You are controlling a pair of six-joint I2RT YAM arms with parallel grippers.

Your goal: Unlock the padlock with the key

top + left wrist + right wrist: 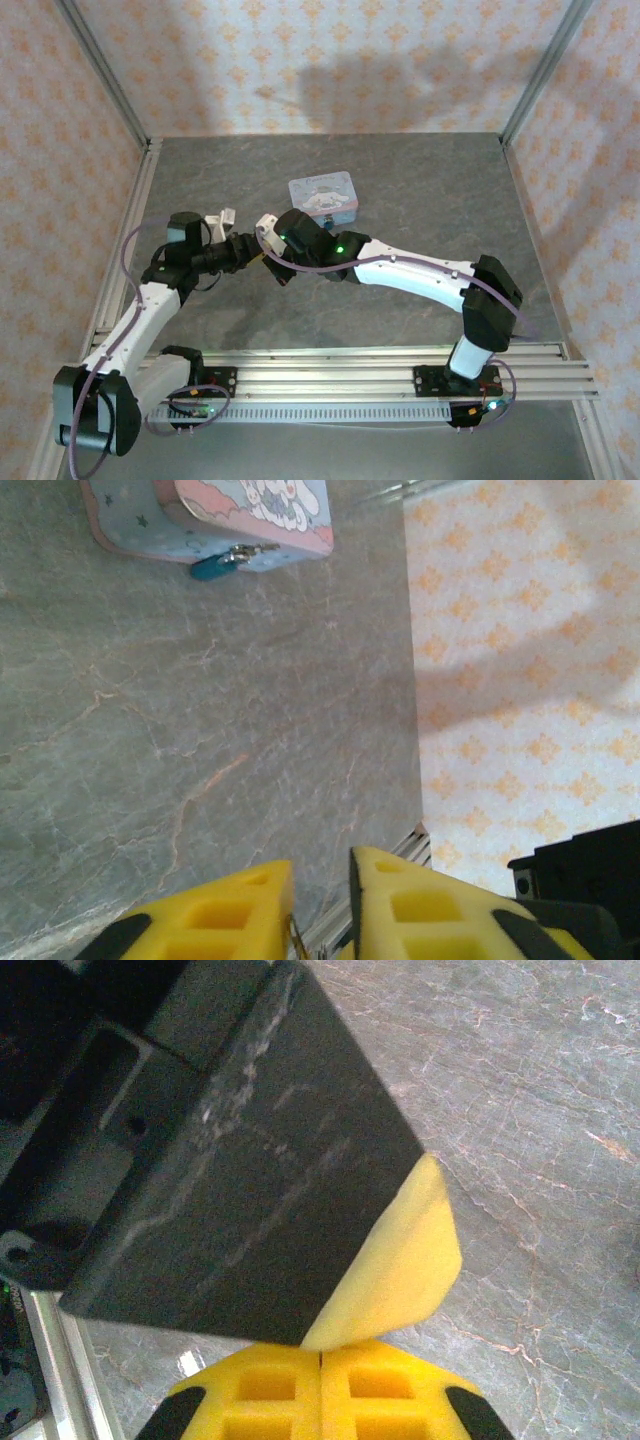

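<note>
Both arms bend toward the middle of the table [400, 180], where the left gripper [243, 254] and right gripper [268, 248] meet. The tin [323, 195] sits at their 1 o'clock. The left wrist view shows the padlock [212, 568] hanging on the tin, at 11 o'clock. The left gripper has a narrow gap. The right gripper is pressed together, touching the left one's finger [400, 1250].
</note>
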